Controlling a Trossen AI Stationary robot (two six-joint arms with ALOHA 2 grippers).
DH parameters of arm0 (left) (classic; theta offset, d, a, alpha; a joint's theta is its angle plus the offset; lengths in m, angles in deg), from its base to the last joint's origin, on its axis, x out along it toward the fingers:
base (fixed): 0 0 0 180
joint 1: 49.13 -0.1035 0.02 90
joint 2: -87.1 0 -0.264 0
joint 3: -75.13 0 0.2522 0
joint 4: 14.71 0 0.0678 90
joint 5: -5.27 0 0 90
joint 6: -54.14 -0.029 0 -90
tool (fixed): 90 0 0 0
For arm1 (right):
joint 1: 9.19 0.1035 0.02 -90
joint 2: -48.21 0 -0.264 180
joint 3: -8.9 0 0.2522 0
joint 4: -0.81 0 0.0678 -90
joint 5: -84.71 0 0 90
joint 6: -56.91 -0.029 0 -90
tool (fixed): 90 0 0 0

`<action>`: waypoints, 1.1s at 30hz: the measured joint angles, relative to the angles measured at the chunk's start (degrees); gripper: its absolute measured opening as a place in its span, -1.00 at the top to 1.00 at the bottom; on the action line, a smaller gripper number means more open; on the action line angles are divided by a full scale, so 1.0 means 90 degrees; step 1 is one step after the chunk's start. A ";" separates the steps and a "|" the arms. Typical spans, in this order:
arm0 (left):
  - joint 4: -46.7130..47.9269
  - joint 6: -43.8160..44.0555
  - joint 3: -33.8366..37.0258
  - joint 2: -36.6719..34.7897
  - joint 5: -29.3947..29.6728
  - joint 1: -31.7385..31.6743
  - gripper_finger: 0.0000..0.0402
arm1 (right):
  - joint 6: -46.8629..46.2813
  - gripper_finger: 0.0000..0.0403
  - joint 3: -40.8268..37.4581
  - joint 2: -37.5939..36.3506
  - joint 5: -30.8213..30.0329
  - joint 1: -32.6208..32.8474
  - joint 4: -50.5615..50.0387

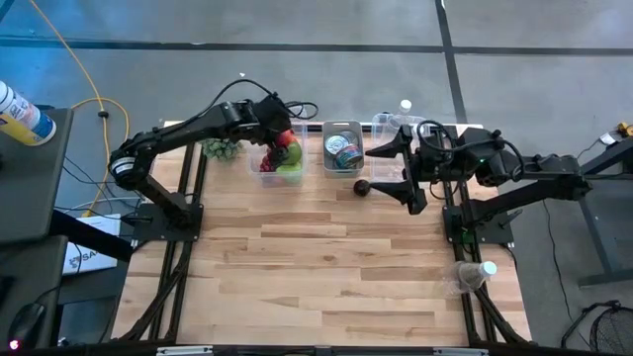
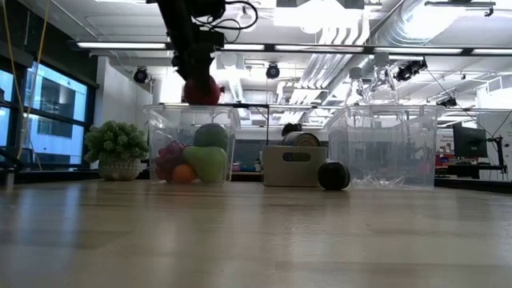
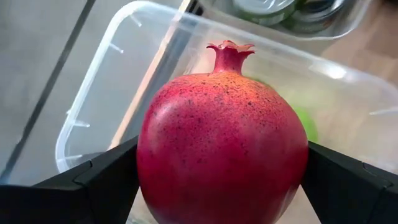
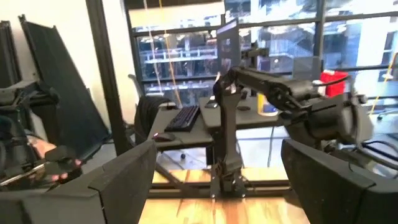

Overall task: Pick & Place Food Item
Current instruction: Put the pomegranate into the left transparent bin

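Left gripper [image 1: 284, 138] is hovering over the clear plastic bin [image 1: 277, 163] at the far left-centre of the wooden table [image 1: 316, 267], its jaws clamping a red pomegranate [image 3: 222, 149] from both sides; in the left wrist view the fruit is filling the space between the two dark fingers [image 3: 93, 186], crown pointing away from the camera, with the bin's rim directly beneath it. In the low view the pomegranate [image 2: 202, 90] is hanging just above the bin's [image 2: 192, 148] top edge, not touching the contents. Inside the bin a green apple-like fruit [image 2: 207, 162], an orange piece [image 2: 183, 173] and a bunch of dark grapes [image 2: 166, 156] are lying together. Beside the bin toward the middle, a small grey tray [image 1: 343, 150] is holding tin cans [image 1: 346, 154]. A dark round fruit [image 1: 362, 186] is sitting on the table just in front of the tray, apart from it. A second clear container [image 2: 382, 146] is standing to the right of the tray. A small green plant [image 2: 117, 149] is standing to the left of the fruit bin. Right gripper [image 1: 402, 168] is waiting near the second container, jaws spread wide and holding nothing; the right wrist view is looking level across to the left arm [image 4: 261, 93].
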 joint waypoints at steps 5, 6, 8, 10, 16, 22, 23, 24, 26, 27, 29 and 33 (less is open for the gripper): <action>-0.0175 0.0104 0.0000 -0.0350 -0.1156 -0.0469 -0.85 | 0.0029 -0.66 0.0001 -0.0089 0.0329 -0.0268 -0.0009; -0.0212 0.0100 0.0000 -0.0383 -0.1367 -0.0582 -0.85 | 0.0027 -0.66 0.0001 -0.0087 0.0404 -0.0312 -0.0084; -0.0293 0.0040 0.0000 -0.0398 -0.1723 -0.0767 -0.85 | -0.0002 -0.66 0.0001 -0.0065 0.0460 -0.0421 -0.0211; -0.0300 -0.0026 0.0000 -0.0396 -0.1997 -0.0907 -0.85 | 0.0037 -0.66 -0.0002 -0.0014 0.0467 -0.0519 -0.0337; -0.0560 0.0329 0.0024 -0.0357 -0.2635 -0.0953 -0.85 | 0.0018 -0.66 0.0001 0.0232 0.0457 -0.0914 -0.0639; -0.0568 0.0205 0.0034 -0.0357 -0.2559 -0.0792 -0.85 | 0.0527 -0.66 0.0001 0.0752 -0.0141 -0.1402 -0.0710; -0.0568 0.0211 0.0034 -0.0361 -0.2556 -0.0771 -0.85 | 0.0579 -0.66 0.0001 0.0893 -0.0270 -0.1532 -0.0692; -0.0555 0.0244 0.0034 -0.0381 -0.2548 -0.0757 -0.85 | 0.0600 -0.66 0.0001 0.1036 -0.0360 -0.1649 -0.0621; -0.0537 0.0270 0.0034 -0.0431 -0.2551 -0.0753 -0.85 | 0.0600 -0.66 0.0001 0.1405 -0.0344 -0.1869 -0.0260; -0.0542 0.0270 0.0034 -0.0462 -0.2549 -0.0751 -0.85 | 0.0602 -0.66 0.0001 0.1604 -0.0255 -0.1954 -0.0003; -0.0539 0.0273 0.0034 -0.0514 -0.2547 -0.0752 -0.85 | 0.0645 -0.66 0.0001 0.2025 -0.0004 -0.2088 0.0502; -0.0493 0.0287 0.0034 -0.0623 -0.2542 -0.0755 -0.85 | 0.0731 -0.66 -0.0002 0.2801 0.0204 -0.2300 0.1394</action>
